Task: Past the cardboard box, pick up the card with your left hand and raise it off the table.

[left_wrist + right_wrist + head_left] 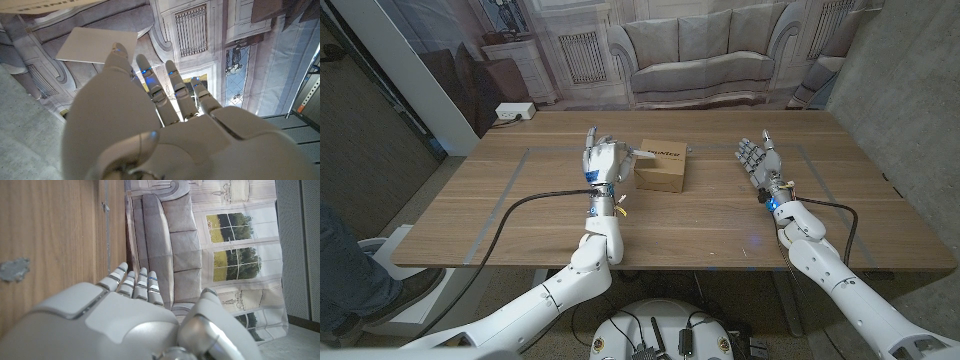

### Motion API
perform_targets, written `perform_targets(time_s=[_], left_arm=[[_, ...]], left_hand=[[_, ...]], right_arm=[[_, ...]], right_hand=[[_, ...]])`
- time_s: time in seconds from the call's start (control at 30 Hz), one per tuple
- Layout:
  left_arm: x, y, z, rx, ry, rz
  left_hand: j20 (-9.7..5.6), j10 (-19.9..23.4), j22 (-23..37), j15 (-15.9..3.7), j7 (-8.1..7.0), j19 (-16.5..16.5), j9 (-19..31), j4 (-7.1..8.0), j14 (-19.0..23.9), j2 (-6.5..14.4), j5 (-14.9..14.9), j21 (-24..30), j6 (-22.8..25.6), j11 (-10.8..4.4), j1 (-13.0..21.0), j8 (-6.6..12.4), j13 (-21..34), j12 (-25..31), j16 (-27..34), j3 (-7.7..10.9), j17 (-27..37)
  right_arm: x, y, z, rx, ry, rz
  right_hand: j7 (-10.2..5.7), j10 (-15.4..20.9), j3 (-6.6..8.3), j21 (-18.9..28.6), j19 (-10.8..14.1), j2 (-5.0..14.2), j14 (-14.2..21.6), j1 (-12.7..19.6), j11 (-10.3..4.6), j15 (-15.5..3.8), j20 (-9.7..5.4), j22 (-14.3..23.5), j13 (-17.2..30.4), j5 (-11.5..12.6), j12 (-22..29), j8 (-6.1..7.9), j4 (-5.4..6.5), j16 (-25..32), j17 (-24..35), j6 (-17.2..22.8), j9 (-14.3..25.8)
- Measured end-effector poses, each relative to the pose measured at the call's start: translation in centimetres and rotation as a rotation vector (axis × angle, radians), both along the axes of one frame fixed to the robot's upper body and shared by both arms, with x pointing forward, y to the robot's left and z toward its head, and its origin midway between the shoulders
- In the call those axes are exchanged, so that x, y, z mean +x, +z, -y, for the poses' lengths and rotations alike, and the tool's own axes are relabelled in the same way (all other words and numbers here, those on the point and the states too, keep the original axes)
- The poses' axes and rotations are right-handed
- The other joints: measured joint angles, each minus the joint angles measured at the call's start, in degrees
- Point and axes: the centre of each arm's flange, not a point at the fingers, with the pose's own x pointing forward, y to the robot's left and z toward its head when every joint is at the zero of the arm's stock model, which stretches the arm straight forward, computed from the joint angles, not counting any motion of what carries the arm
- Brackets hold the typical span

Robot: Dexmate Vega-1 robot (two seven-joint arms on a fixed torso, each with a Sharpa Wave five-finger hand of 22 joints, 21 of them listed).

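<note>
My left hand [603, 160] is raised over the table just left of the cardboard box [661, 166], fingers pointing up. It pinches a thin white card [641, 153] that sticks out toward the box. In the left wrist view the card [97, 44] is at the tip of one finger [118, 52] and shows against the printed backdrop, off the table. The other fingers of that hand [165, 125] are partly curled. My right hand [757, 155] stands upright to the right of the box, fingers apart, holding nothing; it is the hand [125, 320] in the right wrist view.
A white power strip [514, 112] lies at the table's far left corner. Black cables [535, 200] run over the wooden table [720, 220] to both wrists. A person's leg and shoe [360, 280] stand at the left. A printed sofa backdrop [710, 50] hangs behind.
</note>
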Motion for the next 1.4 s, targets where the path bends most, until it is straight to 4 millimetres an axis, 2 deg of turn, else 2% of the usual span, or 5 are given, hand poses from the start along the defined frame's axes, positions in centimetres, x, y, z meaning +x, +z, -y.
perform_targets(time_s=[0.63, 1.07, 1.13, 1.4], left_arm=[[-1.3, 2.3, -0.3, -0.019, -0.013, -0.046], [-2.5, 4.3, -0.3, 0.028, -0.008, -0.091], [-3.1, 5.1, -0.6, 0.026, -0.017, -0.087], [-3.9, 6.4, -1.4, 0.006, -0.044, -0.115]], left_hand=[[-0.31, 0.0, 0.0, -0.2, 0.01, 0.3, 0.0, -0.01, 0.2, 0.0, -0.1, 0.0, 0.0, 0.0, 0.0, -0.43, 0.0, 0.0, 0.0, -0.01, -0.2], [-0.62, 0.0, 0.0, -0.2, -0.22, 0.0, 0.0, 0.24, 0.2, 0.0, -0.1, -0.4, 0.2, 0.0, 0.0, -0.44, 0.0, 0.0, -0.4, 0.24, -0.1], [-0.62, 0.0, 0.0, -0.2, -0.22, 0.0, 0.0, 0.24, 0.2, 0.0, -0.1, -0.4, 0.2, 0.0, 0.0, -0.44, 0.0, 0.0, -0.4, 0.24, -0.1], [-0.62, 0.5, 0.0, -0.2, -0.21, 0.0, 0.0, 0.24, 0.2, -0.2, -0.1, -0.4, 0.2, -0.1, 0.2, -0.44, 0.0, 0.0, -0.4, 0.24, -0.1]], right_arm=[[-0.7, 0.1, 0.1, -0.006, 0.001, 0.005], [-1.3, 0.1, 0.2, -0.005, 0.013, 0.014], [-1.4, 0.1, 0.1, -0.005, 0.021, 0.017], [-1.7, 0.2, -0.1, -0.011, 0.032, 0.023]], right_hand=[[0.0, 0.0, 0.0, -0.4, 0.0, 0.0, 0.0, 0.0, 0.0, 0.0, 0.0, 0.0, 0.0, 0.0, 0.0, 0.0, 0.0, 0.0, 0.0, 0.0, 0.0], [0.0, 0.0, 0.0, -0.4, 0.0, 0.39, 0.0, -0.4, 0.0, 0.0, 0.0, 0.0, 0.0, 0.0, 0.0, 0.0, 0.0, 0.0, 0.0, 0.0, 0.0], [0.0, 0.0, -0.17, -0.4, 0.0, 0.39, 0.0, -0.4, 0.0, 0.0, 0.0, 0.0, 0.0, 0.0, 0.0, 0.0, -0.17, 0.0, 0.0, 0.0, 0.0], [0.0, 0.0, -0.24, -0.4, 0.0, 0.38, 0.0, -0.4, 0.0, 0.0, 0.0, 0.0, 0.0, 0.0, 0.0, 0.0, -0.24, 0.0, 0.0, 0.0, 0.0]])
